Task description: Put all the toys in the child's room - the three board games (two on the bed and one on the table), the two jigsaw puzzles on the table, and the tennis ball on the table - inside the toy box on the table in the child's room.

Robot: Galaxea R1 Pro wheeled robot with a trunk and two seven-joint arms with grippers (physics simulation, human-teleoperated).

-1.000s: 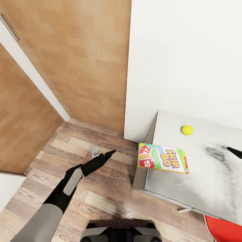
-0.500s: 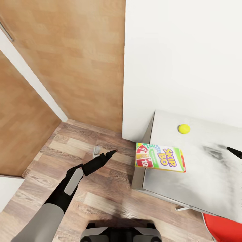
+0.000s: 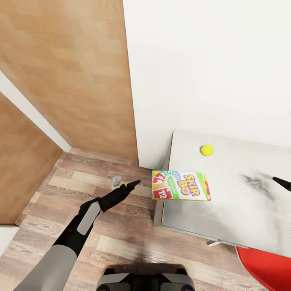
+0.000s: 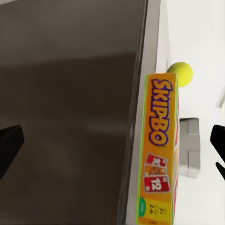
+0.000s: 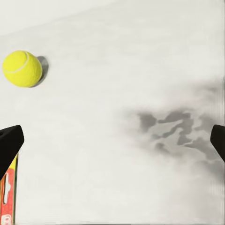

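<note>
The SKIP BO board game (image 3: pixel 180 186) lies flat on the table (image 3: pixel 242 214), overhanging its left edge. Farther back on the light grey top rests the tennis ball (image 3: pixel 207 150). My left gripper (image 3: pixel 132 184) hangs over the wood floor just left of the box. The left wrist view shows it open (image 4: pixel 112 145), facing the table's dark side, with the box (image 4: pixel 157 150) and ball (image 4: pixel 183 72) beyond. My right gripper (image 3: pixel 283 182) is over the table top at the picture's right edge. It is open (image 5: pixel 112 145) above bare surface, with the ball (image 5: pixel 21 68) ahead and the box's corner (image 5: pixel 7 197) beside one finger.
Wooden wardrobe doors (image 3: pixel 72 81) and a white wall (image 3: pixel 210 60) stand behind. A red chair (image 3: pixel 266 266) sits at the table's near right. A small grey object (image 3: pixel 116 180) lies on the floor by the left gripper. My base (image 3: pixel 145 281) shows at the bottom.
The whole picture has slid left, so the camera has turned right. The table, box and ball sit further left in view, and both arms keep their place in the frame.
</note>
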